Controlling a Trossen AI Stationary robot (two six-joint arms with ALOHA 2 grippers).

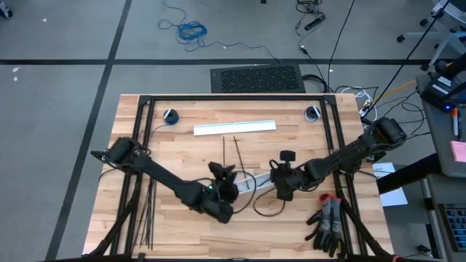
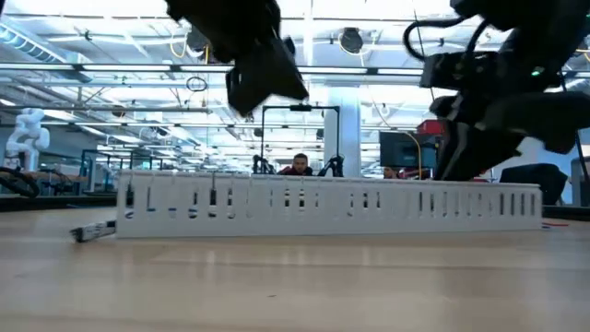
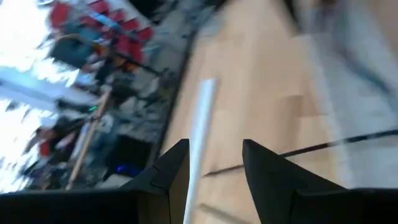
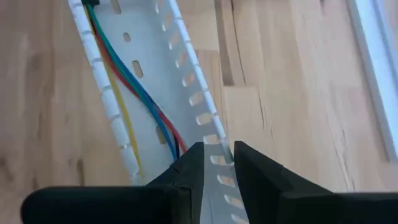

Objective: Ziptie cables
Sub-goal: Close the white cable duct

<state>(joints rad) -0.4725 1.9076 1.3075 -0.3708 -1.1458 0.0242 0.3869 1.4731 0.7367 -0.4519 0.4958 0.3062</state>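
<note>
Wooden counter (image 1: 189, 156) carries two zipties (image 1: 238, 151) near its middle, long axis running front to back. Coloured cables (image 4: 134, 93) lie lengthwise inside one slotted channel (image 4: 149, 81). Right hand (image 4: 214, 163), part open, straddles the channel wall; left hand (image 3: 214, 163) hangs open, empty.

Colours I logged: table (image 1: 182, 145), pale blond wood in plank stripes. Slotted channel (image 4: 186, 74), translucent white, rows of small oblong slots along both walls. Wires (image 4: 134, 93) inside it: blue, red, yellow and green. Strip (image 1: 234, 127) on the table, plain white. Zipties (image 1: 238, 149), black. Gloves (image 1: 329, 222), black and grey with a red patch. Both arms, dark.
</note>
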